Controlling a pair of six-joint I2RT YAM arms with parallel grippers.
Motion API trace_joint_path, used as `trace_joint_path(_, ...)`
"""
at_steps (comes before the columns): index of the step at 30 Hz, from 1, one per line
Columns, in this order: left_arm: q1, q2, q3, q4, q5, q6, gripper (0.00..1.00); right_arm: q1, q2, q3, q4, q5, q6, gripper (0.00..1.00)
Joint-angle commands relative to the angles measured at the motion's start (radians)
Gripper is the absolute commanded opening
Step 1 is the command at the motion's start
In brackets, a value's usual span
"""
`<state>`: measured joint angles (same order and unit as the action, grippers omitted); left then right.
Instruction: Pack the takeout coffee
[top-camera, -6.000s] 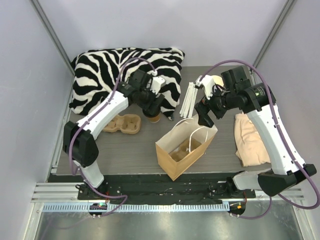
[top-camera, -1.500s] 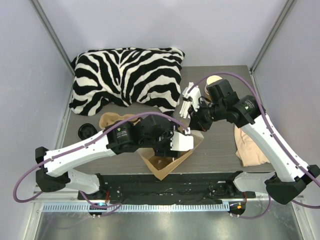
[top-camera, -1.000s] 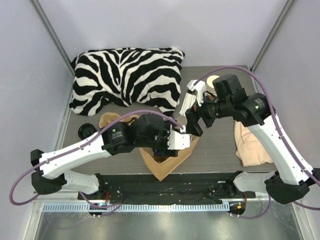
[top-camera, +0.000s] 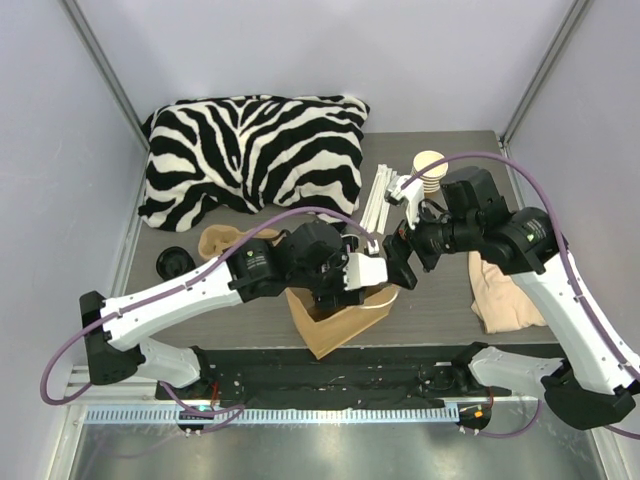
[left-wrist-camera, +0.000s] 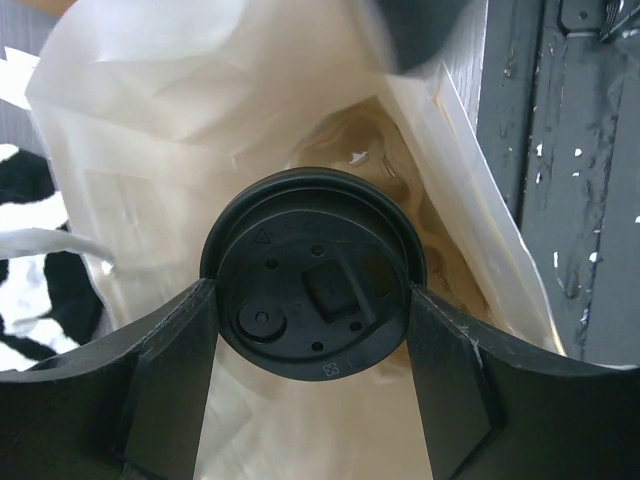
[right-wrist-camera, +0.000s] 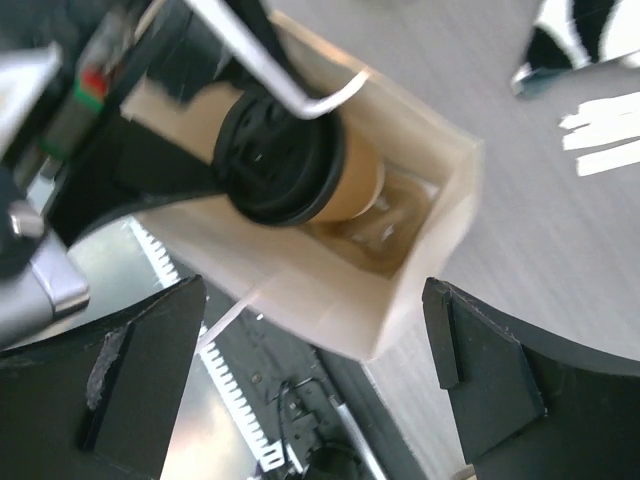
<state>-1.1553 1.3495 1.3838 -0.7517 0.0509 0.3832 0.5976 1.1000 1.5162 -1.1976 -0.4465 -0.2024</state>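
Overhead view of a grey table with two white robot arms reaching in from its 6 o'clock edge. At 9 o'clock lies a loose black lid (top-camera: 172, 263), with a zebra-striped pillow (top-camera: 250, 150) filling the 11 o'clock corner and a brown cup carrier (top-camera: 222, 240) just below it. The left arm stretches across toward the centre, and its left gripper (left-wrist-camera: 310, 312) is clamped on the takeout coffee (left-wrist-camera: 312, 285), one finger on each side just under the black lid. That sideways hold appears meant to keep the cup steady as it goes down. The coffee sits inside the mouth of an open brown paper bag (top-camera: 335, 320) near 6 o'clock, tilted, as the right wrist view shows. Its base is still above the bag floor. At the bag's 3 o'clock side hovers the right gripper (right-wrist-camera: 312, 300), spread wide and holding nothing, probably placed there to steady the bag. Farther right, a stack of lidless cups (top-camera: 430, 168) stands at 1 o'clock and a folded beige cloth (top-camera: 500, 290) lies at 3 o'clock.
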Motion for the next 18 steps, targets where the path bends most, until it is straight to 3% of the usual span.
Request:
trace_joint_path(1,0.005,-0.001,-0.017,0.034,0.061,0.06,0.01,-0.028,0.03,0.087,0.061,0.043,-0.003,1.0)
trace_joint_path(6,0.005,-0.018,-0.051,0.029,0.092,0.101,0.01,-0.119,0.057,0.084,0.056,-0.04,-0.124,1.0)
trace_joint_path(12,0.006,-0.024,-0.066,0.028,0.109,0.134,0.01,-0.127,0.113,0.085,0.073,-0.208,-0.336,0.99)
trace_joint_path(18,0.006,-0.018,-0.06,0.015,0.125,0.161,0.0,-0.128,0.185,0.104,0.142,-0.234,-0.443,0.99)
